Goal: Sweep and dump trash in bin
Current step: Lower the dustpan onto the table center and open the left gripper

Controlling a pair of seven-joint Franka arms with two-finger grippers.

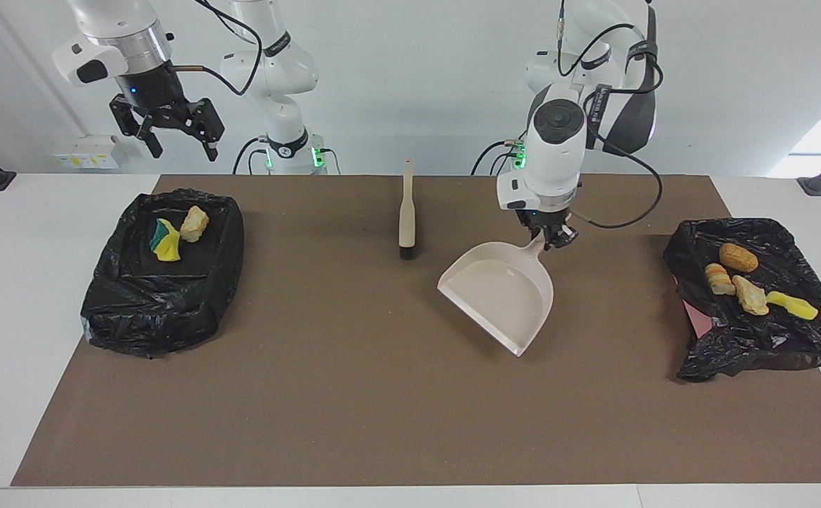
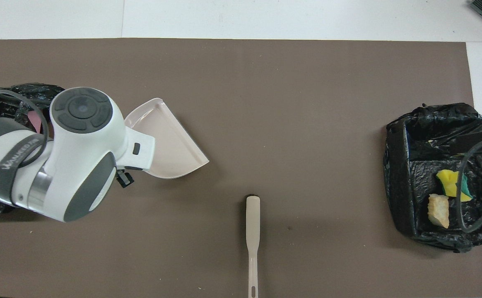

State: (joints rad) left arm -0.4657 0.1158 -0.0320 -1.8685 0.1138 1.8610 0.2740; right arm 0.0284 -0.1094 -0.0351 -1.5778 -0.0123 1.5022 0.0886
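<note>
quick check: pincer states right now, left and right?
Left pincer: shut on the dustpan handle, pan over the mat.
Right pincer: open, empty, up over the bin at its end of the table.

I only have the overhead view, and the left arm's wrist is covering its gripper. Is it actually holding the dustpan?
Observer: Yes. In the facing view the left gripper is shut on the handle of the dustpan, over the brown mat.
Operator: Anything to sweep at the left arm's end? The arm hides it from me.
Observer: Four scraps lie on the black bag there: three tan lumps and a yellow sponge bit.
Operator: And the other arm?
Observer: The right gripper is open and holds nothing, raised above the table at the end where the bin sits.
</note>
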